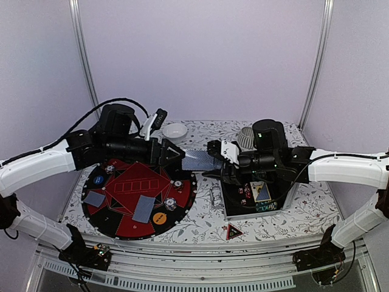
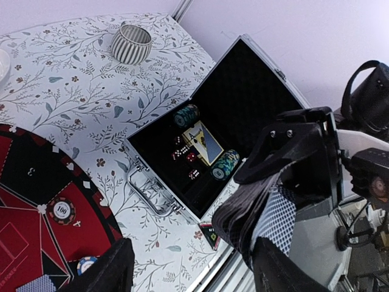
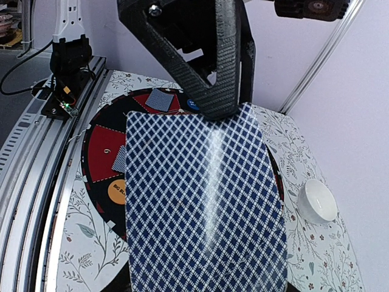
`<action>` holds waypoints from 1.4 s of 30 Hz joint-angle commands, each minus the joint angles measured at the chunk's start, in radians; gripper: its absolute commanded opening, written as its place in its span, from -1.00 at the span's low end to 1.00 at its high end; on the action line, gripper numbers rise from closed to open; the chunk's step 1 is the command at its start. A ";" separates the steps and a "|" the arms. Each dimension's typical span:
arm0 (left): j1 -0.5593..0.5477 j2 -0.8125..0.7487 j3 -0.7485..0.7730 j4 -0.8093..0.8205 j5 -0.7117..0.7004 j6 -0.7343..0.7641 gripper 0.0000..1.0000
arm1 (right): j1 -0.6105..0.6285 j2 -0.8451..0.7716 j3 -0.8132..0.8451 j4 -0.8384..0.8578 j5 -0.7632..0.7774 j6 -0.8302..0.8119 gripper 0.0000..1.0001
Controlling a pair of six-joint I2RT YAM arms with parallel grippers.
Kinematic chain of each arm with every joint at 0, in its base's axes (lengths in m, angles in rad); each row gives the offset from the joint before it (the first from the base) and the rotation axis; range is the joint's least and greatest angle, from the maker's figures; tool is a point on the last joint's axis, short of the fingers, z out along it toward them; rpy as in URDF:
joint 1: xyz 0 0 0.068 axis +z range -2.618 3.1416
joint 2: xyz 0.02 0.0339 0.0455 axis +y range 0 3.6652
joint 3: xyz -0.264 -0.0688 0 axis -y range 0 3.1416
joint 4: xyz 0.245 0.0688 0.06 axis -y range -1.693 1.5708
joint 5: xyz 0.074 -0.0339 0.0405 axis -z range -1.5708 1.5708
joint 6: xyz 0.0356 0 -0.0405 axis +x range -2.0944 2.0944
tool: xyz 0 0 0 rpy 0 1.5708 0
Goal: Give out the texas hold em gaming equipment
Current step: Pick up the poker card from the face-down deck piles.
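The playing cards wear a blue-and-white diamond lattice. The round mat [image 1: 137, 181] is black and red, the tablecloth [image 2: 91, 91] white with grey-green leaves, the cup [image 2: 130, 44] grey-and-white striped, the bowl [image 3: 317, 201] plain white.

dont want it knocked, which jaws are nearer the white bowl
Left. The left jaws hang just on the near side of the white bowl; the right jaws, holding the stack of playing cards, are farther off to its right, closer to the ribbed cup.
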State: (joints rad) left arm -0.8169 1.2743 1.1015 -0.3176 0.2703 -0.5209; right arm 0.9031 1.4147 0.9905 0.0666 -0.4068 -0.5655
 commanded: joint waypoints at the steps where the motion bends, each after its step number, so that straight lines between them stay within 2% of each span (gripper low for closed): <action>1: 0.013 -0.013 -0.025 0.077 0.070 -0.019 0.44 | 0.006 0.002 0.037 0.007 -0.018 -0.007 -0.14; 5: 0.014 0.022 -0.015 0.125 0.136 -0.030 0.63 | 0.006 0.005 0.040 0.007 -0.021 -0.006 -0.14; 8: 0.013 0.050 -0.005 0.115 0.130 -0.027 0.65 | 0.005 0.004 0.039 0.006 -0.021 -0.004 -0.14; 13: 0.014 0.078 0.018 0.061 0.107 -0.015 0.46 | 0.006 -0.004 0.032 0.006 -0.014 -0.004 -0.14; 17: 0.014 0.057 0.009 0.076 0.103 -0.017 0.33 | 0.006 -0.005 0.030 0.007 -0.013 -0.007 -0.14; 37: 0.024 -0.007 -0.016 0.060 0.111 -0.032 0.31 | 0.006 -0.004 0.030 0.006 -0.004 -0.007 -0.14; 42: 0.029 -0.031 -0.033 0.082 0.143 -0.058 0.10 | 0.006 -0.003 0.029 0.006 -0.003 -0.007 -0.14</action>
State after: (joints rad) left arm -0.8040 1.2816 1.0866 -0.2501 0.3813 -0.5602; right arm 0.9031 1.4151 0.9924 0.0666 -0.4061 -0.5659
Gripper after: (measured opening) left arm 0.586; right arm 0.438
